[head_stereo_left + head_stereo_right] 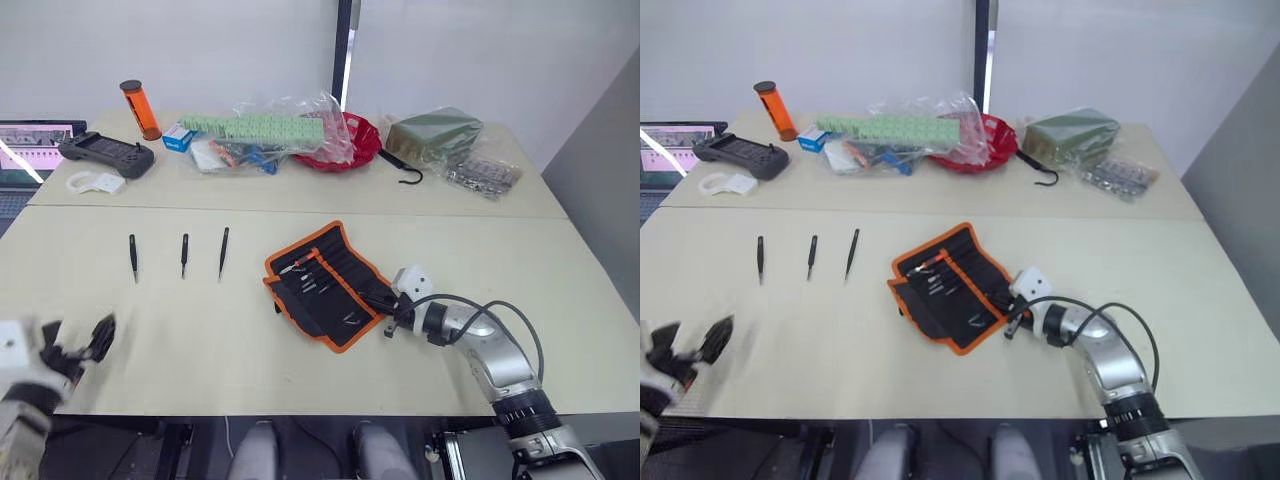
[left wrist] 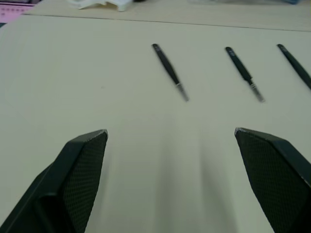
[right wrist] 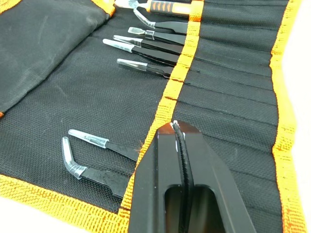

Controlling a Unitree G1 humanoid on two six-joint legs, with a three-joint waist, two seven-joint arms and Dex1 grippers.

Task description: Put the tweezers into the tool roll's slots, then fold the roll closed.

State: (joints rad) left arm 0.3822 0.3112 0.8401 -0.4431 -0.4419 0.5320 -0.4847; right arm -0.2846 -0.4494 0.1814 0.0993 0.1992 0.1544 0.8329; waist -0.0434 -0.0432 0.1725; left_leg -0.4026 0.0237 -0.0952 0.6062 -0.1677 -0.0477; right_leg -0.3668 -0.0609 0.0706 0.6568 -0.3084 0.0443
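Meanwhile, right pincer (image 3: 176,127), fingers together, rests over the tool roll (image 1: 325,281).

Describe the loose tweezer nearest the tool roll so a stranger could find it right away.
Start at the flat black fabric tool roll with orange edging lying open on the near cream table. To its left lie three slim black pointed tweezers in a row. It is the rightmost tweezer, closest to the roll and slightly slanted.

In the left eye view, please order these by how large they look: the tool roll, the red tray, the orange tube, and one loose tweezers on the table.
1. The tool roll, clearly largest.
2. The red tray, partly hidden by plastic bags, so its full extent is unsure.
3. The orange tube and the loose tweezers look alike in length; the tube is thicker but farther away.
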